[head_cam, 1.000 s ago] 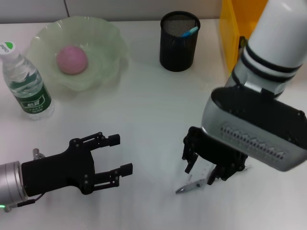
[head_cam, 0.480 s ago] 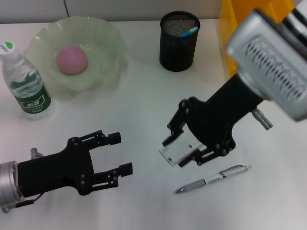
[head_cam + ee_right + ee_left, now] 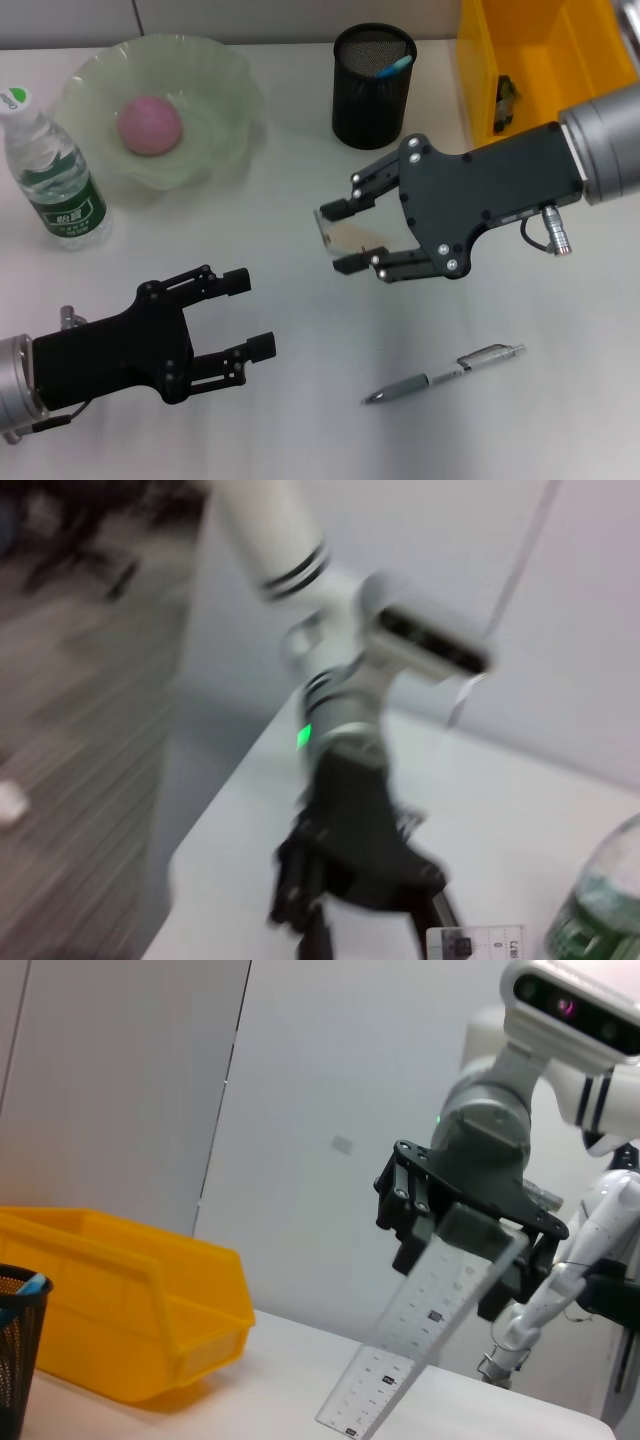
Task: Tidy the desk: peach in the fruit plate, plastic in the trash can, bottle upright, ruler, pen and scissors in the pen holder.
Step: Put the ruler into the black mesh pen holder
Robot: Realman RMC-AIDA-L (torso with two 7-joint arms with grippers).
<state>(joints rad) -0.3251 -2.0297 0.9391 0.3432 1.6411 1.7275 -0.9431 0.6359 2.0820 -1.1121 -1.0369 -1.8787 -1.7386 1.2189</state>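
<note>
My right gripper (image 3: pixel 338 238) hovers over the table's middle, shut on the clear ruler (image 3: pixel 358 238), a little short of the black mesh pen holder (image 3: pixel 373 90). In the left wrist view the ruler (image 3: pixel 410 1345) hangs slanted down from that gripper (image 3: pixel 455 1260). The grey pen (image 3: pixel 445 375) lies on the table below it. The pink peach (image 3: pixel 150 123) rests in the green fruit plate (image 3: pixel 225 90). The bottle (image 3: pixel 55 180) stands upright at the left. My left gripper (image 3: pixel 252 315) is open and holds nothing, near the front left. Scissors and plastic are out of view.
The yellow bin (image 3: pixel 590 45) at the back right holds a small dark thing (image 3: pixel 505 95). A blue-tipped item (image 3: pixel 393 66) sticks up inside the pen holder. In the right wrist view the left arm's gripper (image 3: pixel 350 870) and the bottle (image 3: pixel 600 910) show.
The right gripper rose from the table beside the pen with the ruler in it and swung toward the pen holder. The pen stays on the table. The left gripper barely shifted.
</note>
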